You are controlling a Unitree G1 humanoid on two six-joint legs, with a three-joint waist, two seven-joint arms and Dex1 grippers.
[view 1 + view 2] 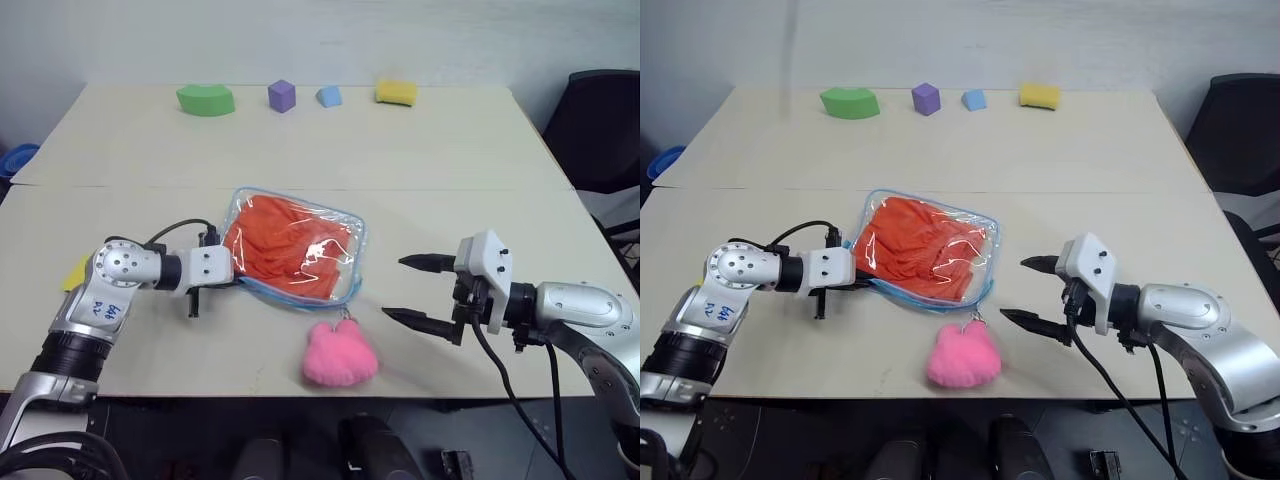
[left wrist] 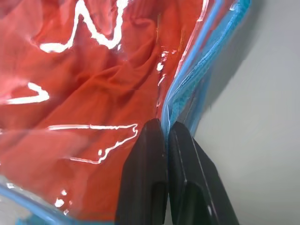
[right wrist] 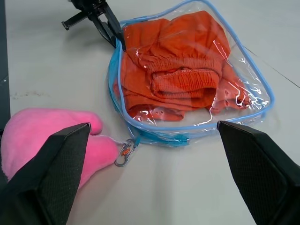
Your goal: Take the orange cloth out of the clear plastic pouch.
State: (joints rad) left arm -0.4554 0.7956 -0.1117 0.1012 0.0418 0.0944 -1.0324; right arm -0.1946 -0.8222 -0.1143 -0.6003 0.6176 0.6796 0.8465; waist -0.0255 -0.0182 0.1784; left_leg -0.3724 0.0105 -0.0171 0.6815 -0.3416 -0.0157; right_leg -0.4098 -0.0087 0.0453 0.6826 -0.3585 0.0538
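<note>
Left fingers (image 2: 164,140) pinch pouch edging (image 2: 187,89).

Bare table (image 1: 450,160) right of the clear plastic pouch (image 1: 352,232) — open lane. Near side blocked by the pink pom-pom (image 1: 339,354), clipped just beside the pouch edge. Pouch's left edge occupied by the left gripper (image 1: 236,278). Coloured blocks at far edge — well apart.

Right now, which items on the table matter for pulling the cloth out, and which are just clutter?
In play: bright orange cloth; clear blue-edged plastic pouch holding it; left gripper, shut on the pouch edge; right gripper, open.

Clutter: green foam block; purple cube; blue block; yellow sponge.
</note>
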